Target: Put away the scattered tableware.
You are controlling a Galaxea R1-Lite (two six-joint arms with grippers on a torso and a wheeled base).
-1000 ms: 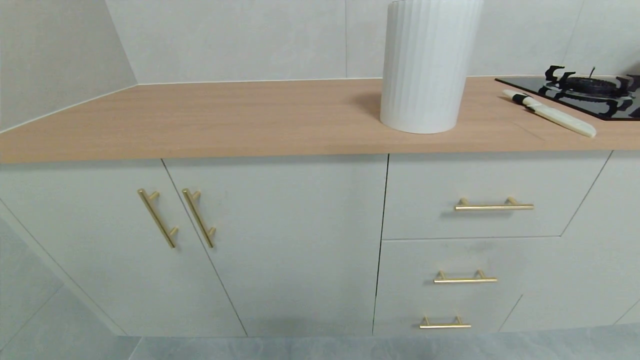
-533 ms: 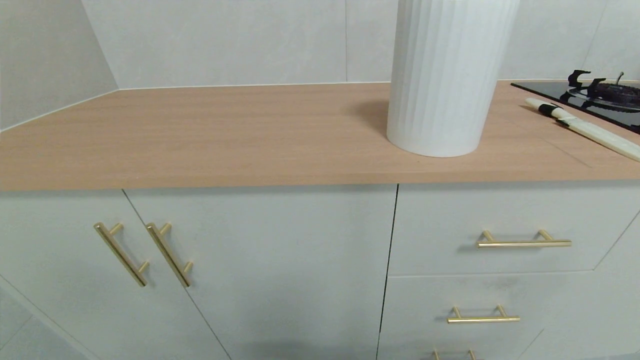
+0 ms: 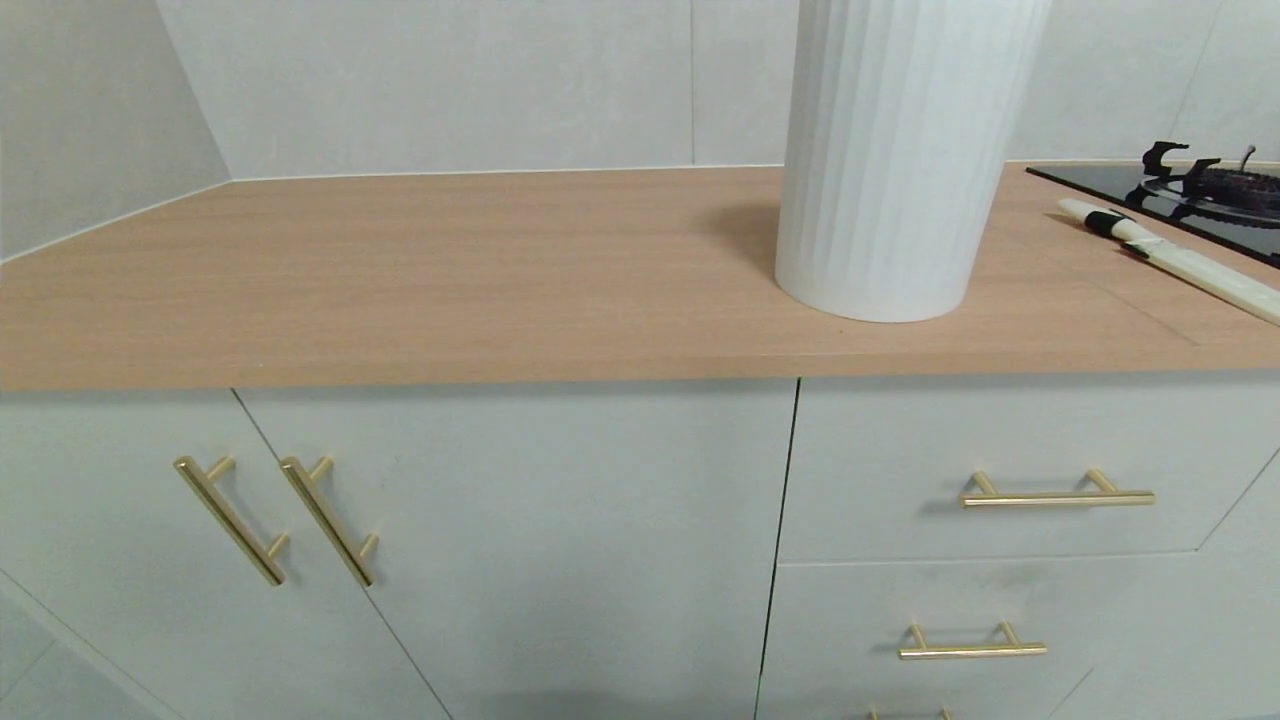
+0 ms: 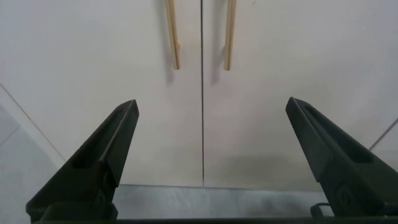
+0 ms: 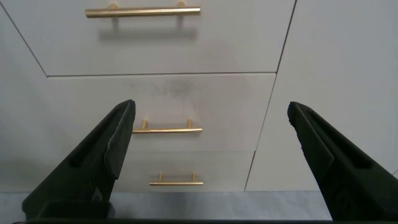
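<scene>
Jaws spread wide on both, nothing gripped: left gripper (image 4: 210, 106) is pointed at smooth pale-grey flat cabinet doors (image 4: 267, 112) w/ slim brass bar handles (image 4: 227, 34), right gripper (image 5: 210, 107) at matte grey drawer fronts (image 5: 186, 43). Long cream-handled knife w/ black band (image 3: 1180, 262) is laid on the light wood-grain countertop (image 3: 450, 270), angled toward its front edge, just beside the glossy black glass hob (image 3: 1120, 185). Tall white ribbed cylindrical container (image 3: 905, 150) is stood left of it, apart; a wide stretch of wood is seen from there to the tiled corner.

One white ribbed container (image 3: 905, 150), one knife (image 3: 1180, 262), one gas hob (image 3: 1205, 188), two gold door handles (image 3: 230, 520) and three gold drawer handles (image 3: 1057, 495).
</scene>
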